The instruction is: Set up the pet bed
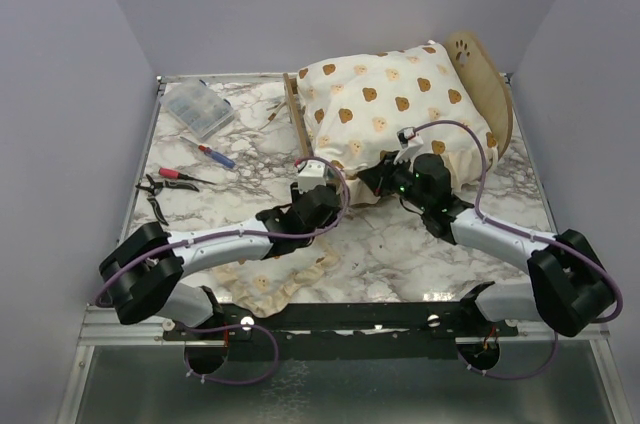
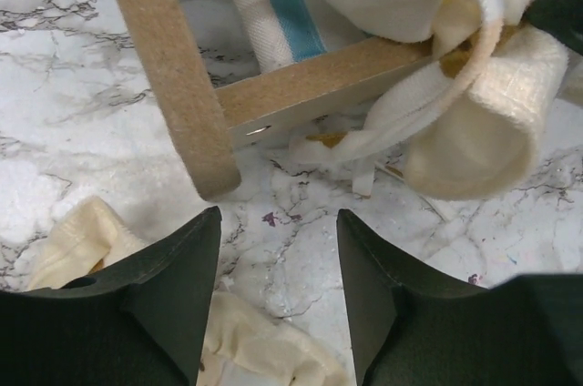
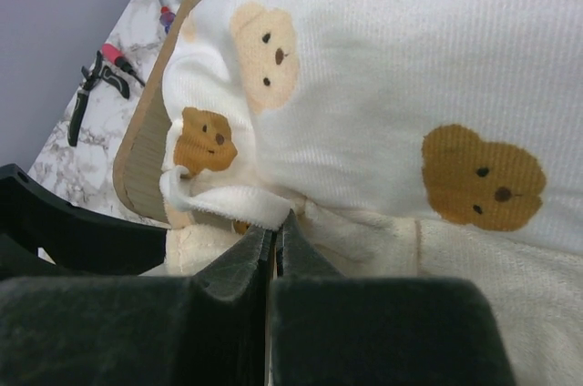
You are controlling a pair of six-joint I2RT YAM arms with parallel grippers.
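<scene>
Right now the pet bed (image 1: 487, 79) is standing toward the far right of the marble table (image 1: 400, 244), its paw-print headboard pointing to the far right corner and its low footboard facing left. A bear-print cushion (image 1: 385, 94) is lying on top of it and covering nearly all of the frame, with its ruffle spilling over the near side rail. The left gripper (image 2: 278, 249) is hovering just above the table at the bed's near footboard corner, its jaws spread wide and holding nothing; a strip of the blue-and-white base is showing behind the rail in its wrist view. The right gripper (image 3: 273, 242) is pressing its jaws together on the cushion's ruffled edge, and the cloth is bunching up toward it. A small matching pillow (image 1: 285, 279) is lying flat near the arm bases. A clear plastic case (image 1: 197, 107), a screwdriver (image 1: 215, 155) and pliers (image 1: 165, 180) are sitting at the left.
</scene>
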